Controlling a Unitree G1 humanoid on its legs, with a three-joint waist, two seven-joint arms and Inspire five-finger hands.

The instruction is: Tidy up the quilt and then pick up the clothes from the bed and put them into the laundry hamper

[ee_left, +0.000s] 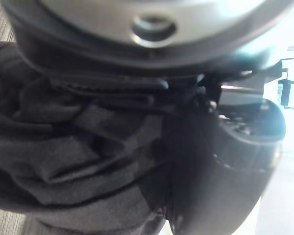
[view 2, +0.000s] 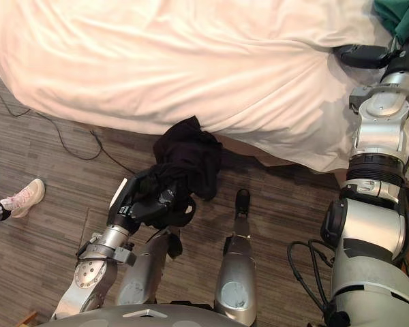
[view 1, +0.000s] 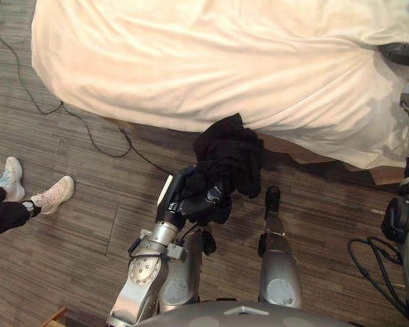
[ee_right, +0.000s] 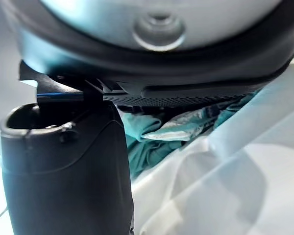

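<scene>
Left hand clenches 1 black garment clear of the bed's near edge, probably for carrying off, while right hand moves over the bed beside a green garment, grip not tellable.

A: The quilt — cream cloth, smooth, faint sheen, soft creases.
B: The black garment: matt cloth, crumpled. The teal garment: cloth, partly glossy.
A: The floor — streaked grey-brown planks, matt.

Grey-brown striped plank floor across near side. Wide cream-white bed along far edge, brightly lit. Person's pale sneakers at floor's left edge.
</scene>
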